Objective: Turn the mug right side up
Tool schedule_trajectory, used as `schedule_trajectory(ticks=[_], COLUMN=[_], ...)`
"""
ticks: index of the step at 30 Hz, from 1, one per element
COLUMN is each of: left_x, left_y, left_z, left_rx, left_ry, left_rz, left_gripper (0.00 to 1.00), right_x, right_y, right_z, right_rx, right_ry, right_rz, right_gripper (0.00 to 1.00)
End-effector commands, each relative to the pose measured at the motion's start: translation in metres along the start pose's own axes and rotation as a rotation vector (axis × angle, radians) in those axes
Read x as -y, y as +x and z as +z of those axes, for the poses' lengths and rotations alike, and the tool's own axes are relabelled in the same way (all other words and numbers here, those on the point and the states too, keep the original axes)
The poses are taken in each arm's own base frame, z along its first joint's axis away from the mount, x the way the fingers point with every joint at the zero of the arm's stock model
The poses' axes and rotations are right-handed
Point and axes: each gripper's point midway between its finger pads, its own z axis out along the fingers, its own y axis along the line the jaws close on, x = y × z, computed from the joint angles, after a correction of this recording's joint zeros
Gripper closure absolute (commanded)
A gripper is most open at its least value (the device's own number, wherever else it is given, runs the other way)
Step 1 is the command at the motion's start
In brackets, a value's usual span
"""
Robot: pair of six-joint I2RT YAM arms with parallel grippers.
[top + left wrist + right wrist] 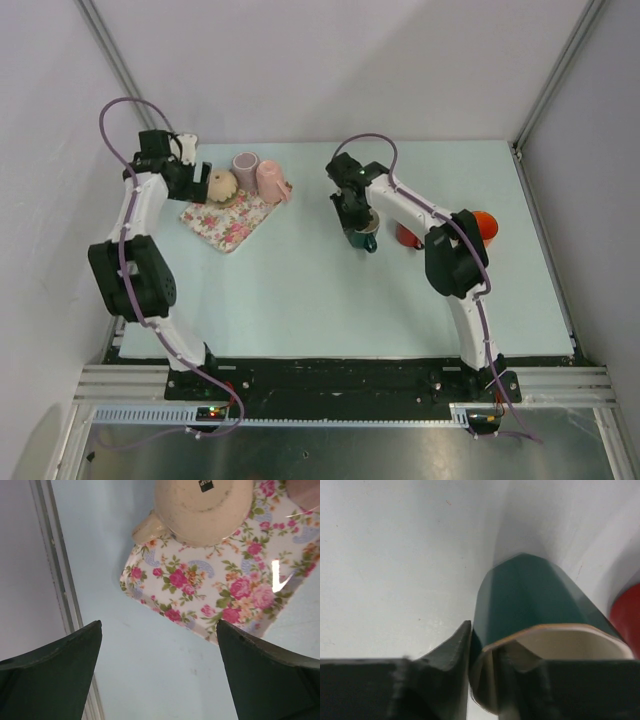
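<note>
R hand (485, 652) grips mug (530, 595), rim part-hidden.

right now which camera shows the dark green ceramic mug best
Right wrist: the dark green ceramic mug shows large, its wall pinched by the right gripper. Top external shows it small, partly under that gripper. Left wrist misses it.

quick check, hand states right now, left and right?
Left hand: open, holding nothing.
Right hand: closed on the rim of the green mug.
</note>
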Motion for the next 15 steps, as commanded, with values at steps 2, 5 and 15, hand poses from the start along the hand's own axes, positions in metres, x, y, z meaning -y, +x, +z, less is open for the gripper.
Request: schedule_trajectory(ticks=[2, 5, 15], left_x=[-0.021, -0.026, -0.039], left_y=[-0.009, -0.005, -0.035], left_z=[0.022, 0.038, 0.076], left_rx=[0.018, 0.009, 0.113], left_ry=[0.052, 0.091, 0.182], left_rz=[0.233, 0.398, 0.722], left_gripper=[0.00, 0.01, 0.16], right_x=[-0.003, -0.010, -0.025], right_y=[-0.022, -0.032, -0.036], right_z=[-0.021, -0.039, -0.096], right_rx=[0.058, 0.103, 0.216], right_ry=[-0.018, -0.052, -0.158], right_rz=[-0.028, -0.044, -0.072], right_gripper=[0.51, 0.32, 0.01])
